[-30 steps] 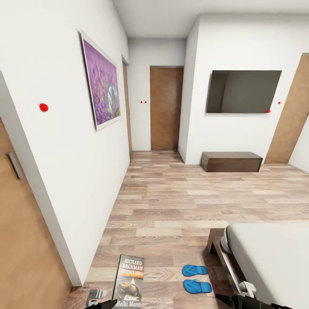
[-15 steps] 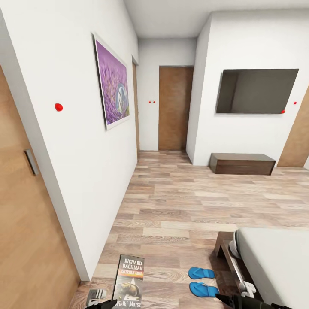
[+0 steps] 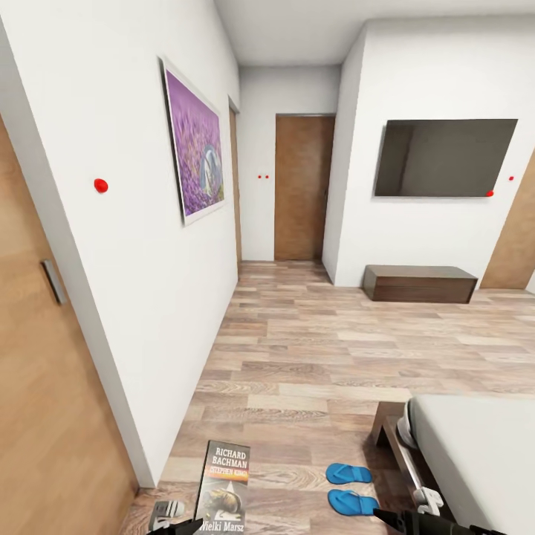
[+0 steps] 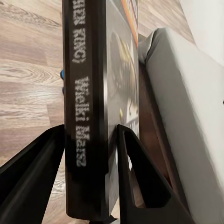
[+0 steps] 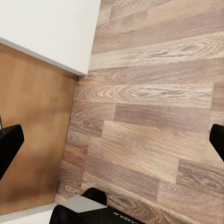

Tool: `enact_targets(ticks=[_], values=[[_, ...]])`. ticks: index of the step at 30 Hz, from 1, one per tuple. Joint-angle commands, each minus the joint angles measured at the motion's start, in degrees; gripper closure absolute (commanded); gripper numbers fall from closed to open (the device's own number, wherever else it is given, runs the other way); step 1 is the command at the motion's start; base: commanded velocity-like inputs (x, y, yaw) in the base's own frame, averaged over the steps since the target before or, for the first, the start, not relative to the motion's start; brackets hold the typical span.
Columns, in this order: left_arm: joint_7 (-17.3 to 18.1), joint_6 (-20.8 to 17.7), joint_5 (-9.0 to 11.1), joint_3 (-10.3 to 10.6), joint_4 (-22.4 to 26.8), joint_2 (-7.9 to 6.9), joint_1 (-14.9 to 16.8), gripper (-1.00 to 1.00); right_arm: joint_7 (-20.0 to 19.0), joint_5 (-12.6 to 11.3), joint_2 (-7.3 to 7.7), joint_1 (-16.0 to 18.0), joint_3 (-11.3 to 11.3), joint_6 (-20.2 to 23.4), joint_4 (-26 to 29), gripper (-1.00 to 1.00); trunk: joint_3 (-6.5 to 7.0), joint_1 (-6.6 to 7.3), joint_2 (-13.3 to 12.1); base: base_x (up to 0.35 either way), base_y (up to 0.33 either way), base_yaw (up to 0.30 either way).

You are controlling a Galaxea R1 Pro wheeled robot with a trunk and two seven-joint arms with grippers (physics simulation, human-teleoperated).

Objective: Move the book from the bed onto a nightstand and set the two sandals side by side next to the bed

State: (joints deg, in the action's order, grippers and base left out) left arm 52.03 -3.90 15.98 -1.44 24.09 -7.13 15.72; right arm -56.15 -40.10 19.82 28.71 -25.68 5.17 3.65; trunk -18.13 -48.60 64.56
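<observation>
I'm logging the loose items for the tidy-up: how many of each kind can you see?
Books: 1, the book, clamped in the left gripper
Sandals: 2, the nearer sandal and the farther sandal, on the floor by the bed
Total: 3

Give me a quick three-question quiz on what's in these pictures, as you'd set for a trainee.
1. True or false: the book is lying on the bed.
2. Which gripper holds the book: A) left, B) right?
3. Fill in: the two sandals lie on the ____ beside the bed.

Key:
1. False: the left gripper has it clamped between its fingers, held upright.
2. A; the right gripper is open over bare floor.
3. Floor.
</observation>
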Motion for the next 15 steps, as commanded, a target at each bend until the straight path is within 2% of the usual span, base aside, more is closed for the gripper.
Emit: enact_targets(ticks=[1, 10, 15], values=[[0.26, -0.41, 0.28, -0.14, -0.01, 0.01, 0.04, 1.0, -0.14, -0.59, 0.03, 0.03, -0.34, 0.54, 0.04, -1.0, -0.07, -0.01, 0.04, 0.184, 0.0, 0.0], [0.26, -0.49, 0.28, -0.14, -0.01, 0.01, 0.05, 1.0, -0.18, -0.59, 0.04, 0.03, -0.34, 0.54, 0.04, -1.0, -0.07, -0.01, 0.04, 0.294, 0.0, 0.0], [0.28, -0.45, 0.24, -0.14, -0.01, 0.01, 0.02, 1.0, -0.19, -0.59, 0.04, 0.03, -0.34, 0.54, 0.04, -1.0, -0.07, -0.01, 0.04, 0.127, 0.0, 0.0]])
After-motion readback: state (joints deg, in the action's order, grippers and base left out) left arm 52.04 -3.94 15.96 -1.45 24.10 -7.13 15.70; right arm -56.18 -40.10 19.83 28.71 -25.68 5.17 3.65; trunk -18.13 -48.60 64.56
